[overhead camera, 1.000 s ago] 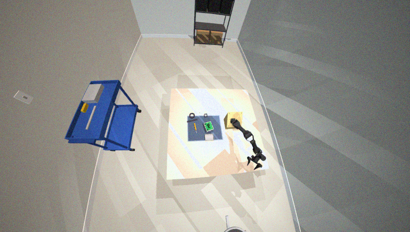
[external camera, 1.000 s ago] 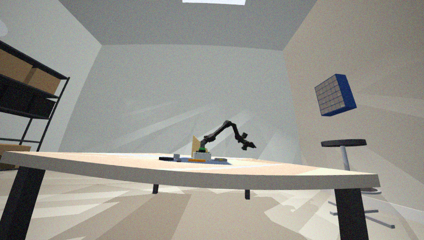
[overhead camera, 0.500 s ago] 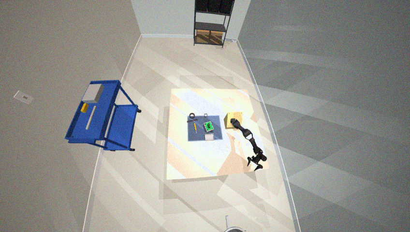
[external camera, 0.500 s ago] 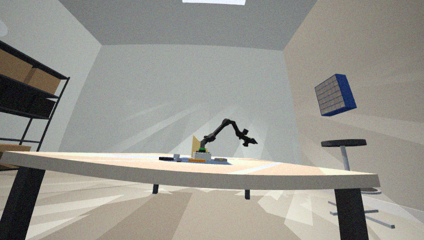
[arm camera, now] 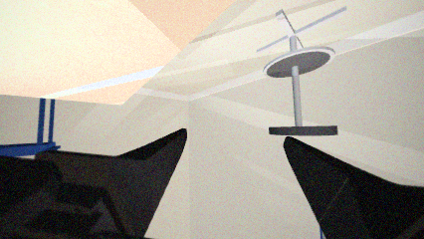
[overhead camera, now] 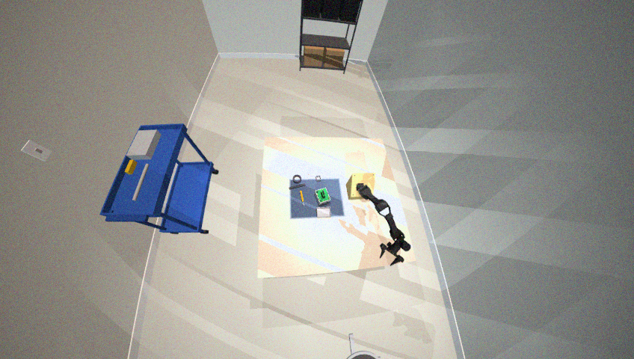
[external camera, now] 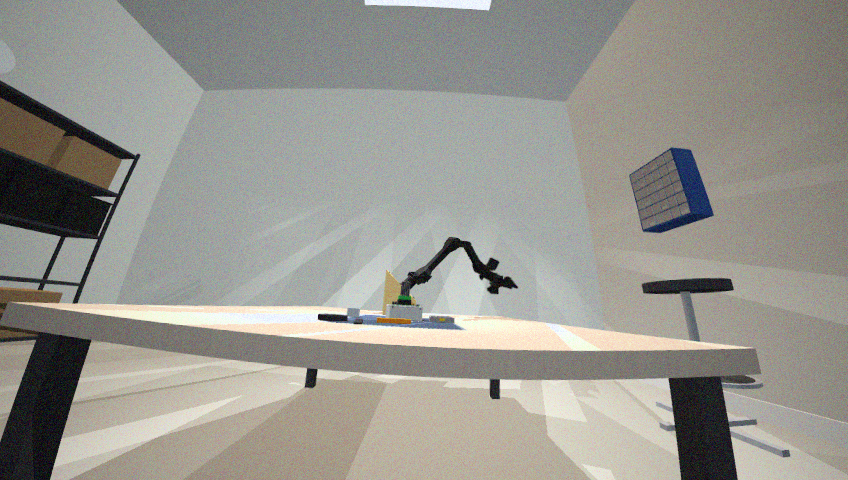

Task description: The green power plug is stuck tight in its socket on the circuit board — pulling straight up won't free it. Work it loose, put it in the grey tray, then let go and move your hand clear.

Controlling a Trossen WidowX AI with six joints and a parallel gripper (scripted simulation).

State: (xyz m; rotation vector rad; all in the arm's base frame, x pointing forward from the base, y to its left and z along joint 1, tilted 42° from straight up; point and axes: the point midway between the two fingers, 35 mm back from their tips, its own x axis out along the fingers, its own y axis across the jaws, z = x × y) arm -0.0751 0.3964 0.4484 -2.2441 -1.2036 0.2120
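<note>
A green piece (external camera: 404, 297), apparently the power plug, is sitting on top of the white block that is carrying the circuit board (overhead camera: 323, 195); whether it is still fitting tight in the socket is too small to tell. Just beside the board, the grey tray (overhead camera: 323, 212) (external camera: 435, 319) is lying on the blue mat (overhead camera: 311, 209) (external camera: 457, 328), and the plug is not showing clearly in it. An orange-handled tool (overhead camera: 301, 195) (external camera: 393, 321) is lying on the mat, on the board's other side from the arm. The gripper (overhead camera: 386, 260) (external camera: 505, 288) (arm camera: 234, 136) is hovering well apart from the board, near a corner of the table (overhead camera: 284, 257) (external camera: 416, 358) (arm camera: 50, 50), its fingers spreading wide with nothing between them. Beyond the table, a stool (overhead camera: 364, 355) (external camera: 687, 286) (arm camera: 303, 130) is standing on the floor.
</note>
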